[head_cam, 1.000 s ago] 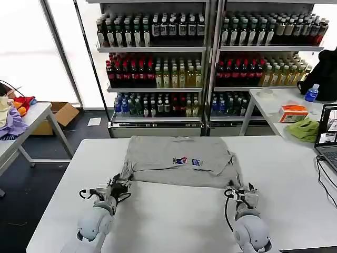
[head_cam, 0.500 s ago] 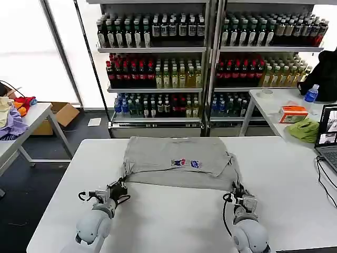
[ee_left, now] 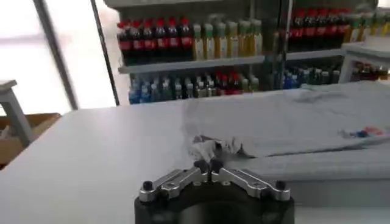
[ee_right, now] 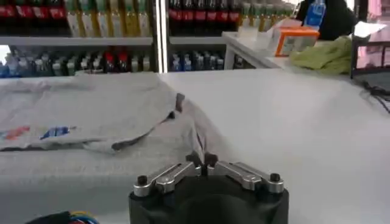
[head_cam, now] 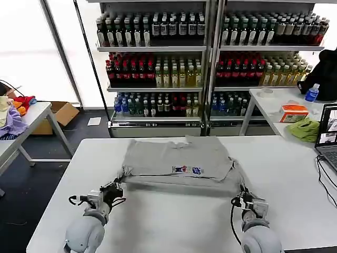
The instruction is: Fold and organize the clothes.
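Observation:
A light grey shirt (head_cam: 174,153) lies partly folded on the white table (head_cam: 158,221), its small multicoloured graphic (head_cam: 188,169) facing up near the fold's front edge. My left gripper (head_cam: 115,188) is shut on the shirt's near left corner, and the pinched fabric bunches at its fingertips (ee_left: 209,163). My right gripper (head_cam: 244,197) is shut on the near right corner, with a strip of cloth running up from its fingertips (ee_right: 202,160). The lower layer of the shirt (ee_left: 292,119) is stretched between the two grippers, and the folded upper layer (ee_right: 85,109) rests on it.
Drink shelves (head_cam: 205,63) stand behind the table. A side table at the right holds a lime-green cloth (head_cam: 304,129), an orange box (head_cam: 293,113), a bottle (head_cam: 311,93) and a laptop (head_cam: 328,136). Coloured garments (head_cam: 11,117) lie on a left table beside a cardboard box (head_cam: 63,113).
Both grippers have drawn back toward the table's near edge with the shirt's corners in them. The hem has followed, and the lower layer is pulled tauter.

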